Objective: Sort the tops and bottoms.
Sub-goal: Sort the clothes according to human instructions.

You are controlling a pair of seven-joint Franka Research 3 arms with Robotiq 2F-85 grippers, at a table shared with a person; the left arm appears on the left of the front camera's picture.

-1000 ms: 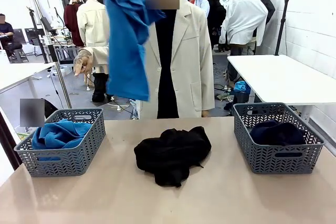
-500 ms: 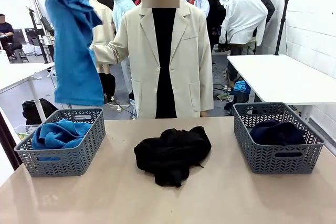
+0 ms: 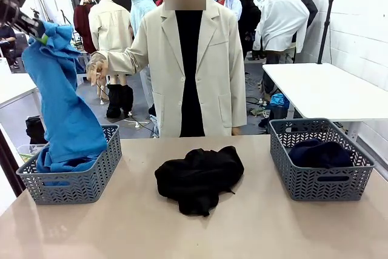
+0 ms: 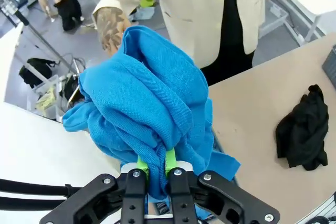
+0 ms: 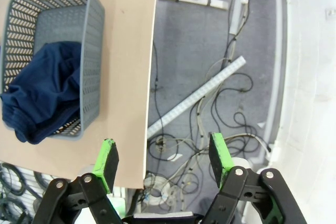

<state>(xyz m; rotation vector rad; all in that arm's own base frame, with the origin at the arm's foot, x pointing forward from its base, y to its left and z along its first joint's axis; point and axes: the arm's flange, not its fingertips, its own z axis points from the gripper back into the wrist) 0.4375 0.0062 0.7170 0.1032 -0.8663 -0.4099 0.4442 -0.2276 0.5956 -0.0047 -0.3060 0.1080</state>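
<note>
Robotics lab, white worktables [image 3: 321, 92], loose cables [image 5: 163, 141] on grey floor [image 5: 210, 40], painted block wall [image 3: 364, 22]

The tan table [image 3: 273, 228] holds the left basket [image 3: 91, 180], the right basket [image 3: 321, 189] and a black heap [image 4: 304, 129], which sits off to the right of the fingers [image 4: 142, 164] of the left gripper [image 4: 156, 163].

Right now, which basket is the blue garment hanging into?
The left basket: the blue garment drapes into it from the left gripper; the right basket holds navy clothing.

white side table [image 3: 321, 89], tangled floor cables [image 5: 223, 111]
</note>
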